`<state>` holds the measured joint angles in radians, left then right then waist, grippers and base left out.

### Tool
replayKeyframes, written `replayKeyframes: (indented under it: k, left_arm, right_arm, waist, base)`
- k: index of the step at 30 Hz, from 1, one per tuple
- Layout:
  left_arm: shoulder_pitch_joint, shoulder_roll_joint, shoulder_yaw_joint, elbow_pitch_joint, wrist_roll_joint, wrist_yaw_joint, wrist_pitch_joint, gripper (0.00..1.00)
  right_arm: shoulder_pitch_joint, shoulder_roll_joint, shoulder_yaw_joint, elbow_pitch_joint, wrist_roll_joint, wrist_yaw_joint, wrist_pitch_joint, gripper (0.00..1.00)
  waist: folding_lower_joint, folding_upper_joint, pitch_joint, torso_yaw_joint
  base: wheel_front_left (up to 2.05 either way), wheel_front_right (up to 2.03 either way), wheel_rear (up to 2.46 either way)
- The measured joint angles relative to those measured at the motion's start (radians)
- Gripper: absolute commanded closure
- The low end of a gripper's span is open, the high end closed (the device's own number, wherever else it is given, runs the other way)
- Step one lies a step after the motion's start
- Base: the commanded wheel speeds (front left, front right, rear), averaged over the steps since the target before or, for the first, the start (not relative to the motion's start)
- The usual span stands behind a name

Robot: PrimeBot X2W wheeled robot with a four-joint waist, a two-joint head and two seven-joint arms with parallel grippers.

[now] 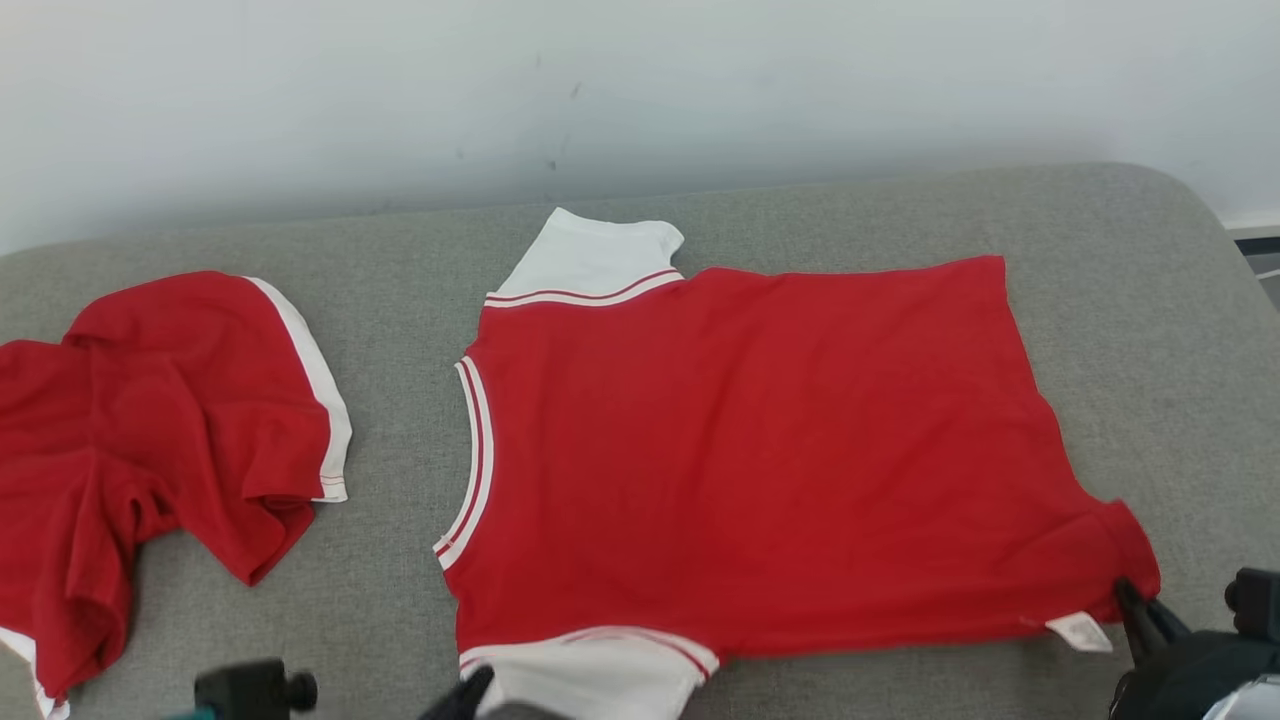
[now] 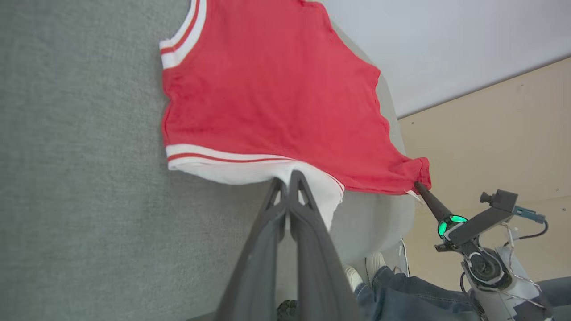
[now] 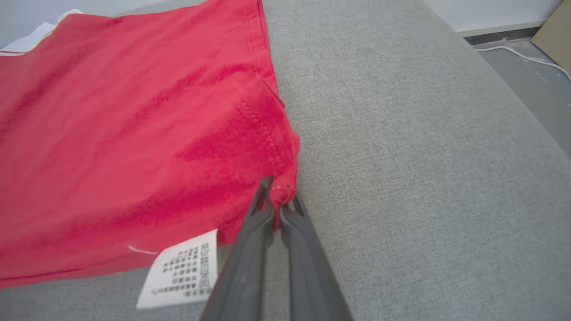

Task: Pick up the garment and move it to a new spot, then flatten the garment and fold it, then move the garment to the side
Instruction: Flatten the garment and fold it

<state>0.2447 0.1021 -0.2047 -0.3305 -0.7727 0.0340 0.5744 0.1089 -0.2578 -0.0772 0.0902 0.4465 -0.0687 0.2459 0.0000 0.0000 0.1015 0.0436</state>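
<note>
**Garment (image 1: pixel 760 450): spread flat, fold not begun**

Item. Red short-sleeved top with white sleeves and striped trim. It lies spread across the centre of the head view on a grey cushion (image 1: pixel 900 210), neckline toward frame left and hem toward frame right.

Holds. Left gripper (image 2: pixel 287 180) has its jaws fully closed, tips at the edge of the near white sleeve (image 1: pixel 590 675) at bottom centre, apparently pinching it. Right gripper (image 3: pixel 279 196), jaws closed, nips the near hem corner at lower right, where the cloth bunches.

Progress. Placing and flattening look done, judging by the smooth body with few wrinkles. Folding has not started, as no layer is turned over. With two points along the near edge pinched, the first fold seems the step in hand. Moving the piece aside is left to do.

Markings. Care label (image 3: pixel 183 272), white, pokes out under the hem beside the right fingers. Its rows of dark print are too small to read. No brand or logo is legible.

Also present. Pair of red shorts (image 1: pixel 160 430), crumpled, at frame left, well apart.
</note>
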Motion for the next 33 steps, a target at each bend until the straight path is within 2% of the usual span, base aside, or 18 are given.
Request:
replayKeyframes:
  k: [8,14,33]
  left_arm:
    - [-0.208,-0.043,0.008,0.065,-0.019,0.042,-0.019,1.00]
    - [-0.348,-0.054,0.022,0.150,-0.013,0.072,-0.065,1.00]
    - [-0.593,-0.062,-0.027,0.411,0.024,0.089,-0.184,1.00]
  right_arm:
    - [-0.048,-0.021,0.000,-0.045,0.002,0.006,0.065,1.00]
    - [-0.151,-0.021,0.021,-0.047,0.029,0.014,0.113,1.00]
    - [-0.415,-0.016,0.058,0.073,0.046,0.017,0.187,1.00]
  waist:
    - [0.0000,0.0000,0.025,-0.006]
    - [0.0000,0.0001,0.064,-0.007]
    - [0.0002,0.0001,0.183,0.006]
  base:
    - [0.00,0.00,0.00]
    - [0.00,0.00,0.00]
    - [0.00,0.00,0.00]
